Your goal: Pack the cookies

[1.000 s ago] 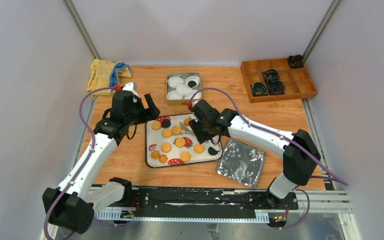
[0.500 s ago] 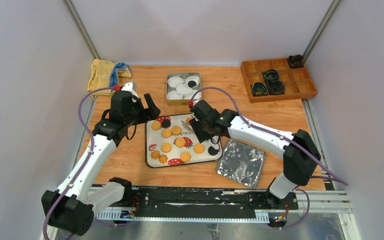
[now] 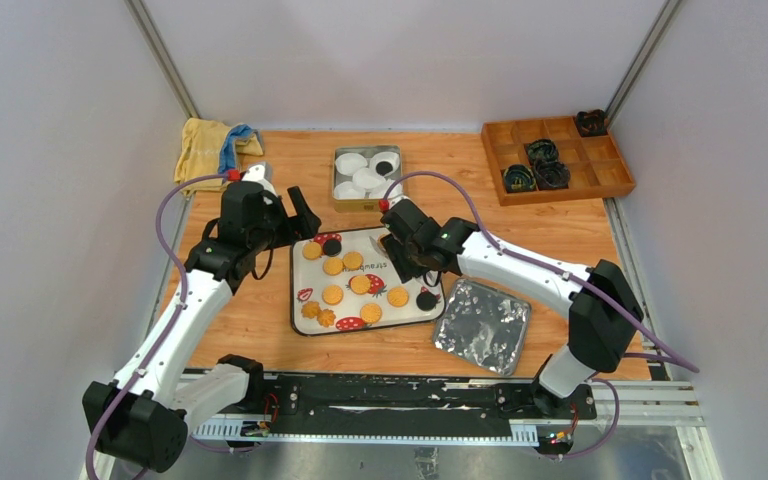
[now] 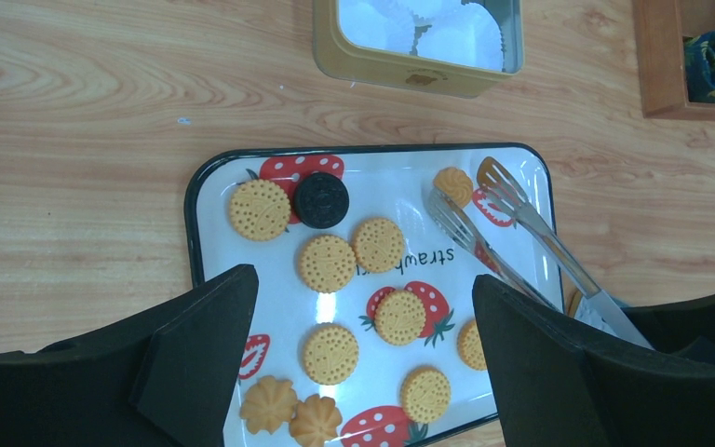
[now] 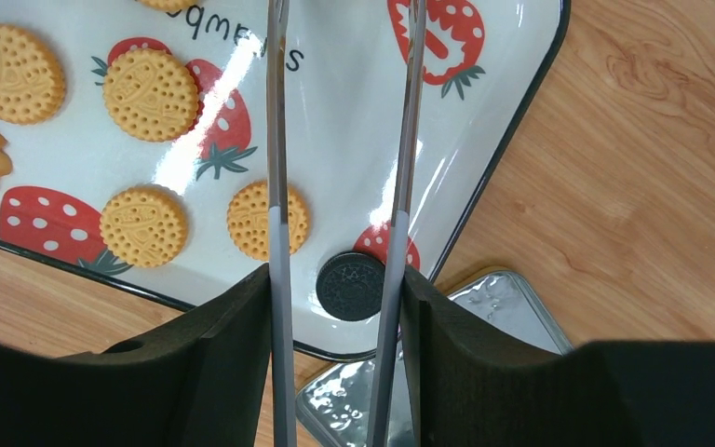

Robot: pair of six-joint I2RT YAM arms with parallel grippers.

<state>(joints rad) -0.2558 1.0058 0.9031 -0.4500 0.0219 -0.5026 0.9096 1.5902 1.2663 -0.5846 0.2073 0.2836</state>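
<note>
The cookies lie on a white tray with strawberry prints [image 3: 296,300]. Most are golden rounds such as one near the middle [image 4: 330,353], with flower-shaped ones at the near left [image 4: 268,404] and two black ones [image 4: 321,199] [image 5: 351,287]. My left gripper [image 4: 363,279] is open and empty above the tray's left half. My right gripper [image 5: 335,275] is shut on metal tongs [image 5: 277,186]. The tongs' spread tips [image 4: 484,200] hang beside a small golden cookie [image 4: 453,184] at the tray's far right.
A gold tin [image 3: 365,178] with white paper cups and one black cookie [image 3: 385,166] stands behind the tray. A silver lid [image 3: 482,325] lies right of the tray. A wooden organizer [image 3: 557,158] is at the back right and a yellow cloth [image 3: 205,148] at the back left.
My right gripper with the tongs has shifted slightly toward the far right of the tray. The left arm has hardly moved.
</note>
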